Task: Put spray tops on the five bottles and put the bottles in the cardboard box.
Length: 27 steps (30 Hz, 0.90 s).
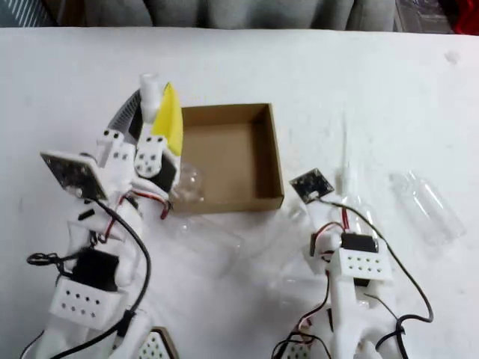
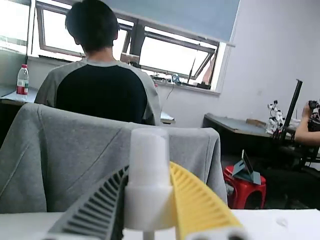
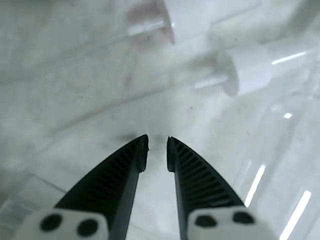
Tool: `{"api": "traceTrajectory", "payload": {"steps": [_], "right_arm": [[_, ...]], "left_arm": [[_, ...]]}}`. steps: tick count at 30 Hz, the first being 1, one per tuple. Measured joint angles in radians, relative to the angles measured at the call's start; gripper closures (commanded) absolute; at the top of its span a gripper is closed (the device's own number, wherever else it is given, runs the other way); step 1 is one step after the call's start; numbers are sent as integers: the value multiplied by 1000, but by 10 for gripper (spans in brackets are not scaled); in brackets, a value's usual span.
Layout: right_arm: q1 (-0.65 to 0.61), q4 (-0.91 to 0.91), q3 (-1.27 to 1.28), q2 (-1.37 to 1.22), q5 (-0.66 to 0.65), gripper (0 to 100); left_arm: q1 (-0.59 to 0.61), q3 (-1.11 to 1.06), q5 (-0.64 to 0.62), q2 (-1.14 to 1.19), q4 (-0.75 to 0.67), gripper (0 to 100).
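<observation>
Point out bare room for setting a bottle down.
Bare: the white table beyond the brown cardboard box, and the box's own floor. Crowded: before the box, between the arms, where clear plastic bottles lie.

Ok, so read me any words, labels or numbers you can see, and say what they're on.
No text can be read.
The box is plain, no print.
The spray top is blank.
The red label on the far drink bottle is too small to read.
</observation>
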<state>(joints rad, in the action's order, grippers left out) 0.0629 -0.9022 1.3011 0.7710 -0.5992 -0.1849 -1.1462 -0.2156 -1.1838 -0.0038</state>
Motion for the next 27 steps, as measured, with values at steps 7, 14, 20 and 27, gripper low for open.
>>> {"api": "traceTrajectory", "payload": {"steps": [7, 14, 20, 27], "right_arm": [[0, 0, 0, 0, 0, 957], [0, 0, 0, 0, 0, 957], [0, 0, 0, 0, 0, 957], [0, 0, 0, 0, 0, 957]], "left_arm": [[0, -123, 0, 0, -276, 980], [0, -227, 92, -2, -439, 980], [0, -241, 106, 0, -489, 981], [0, -238, 106, 222, -729, 981]]}}
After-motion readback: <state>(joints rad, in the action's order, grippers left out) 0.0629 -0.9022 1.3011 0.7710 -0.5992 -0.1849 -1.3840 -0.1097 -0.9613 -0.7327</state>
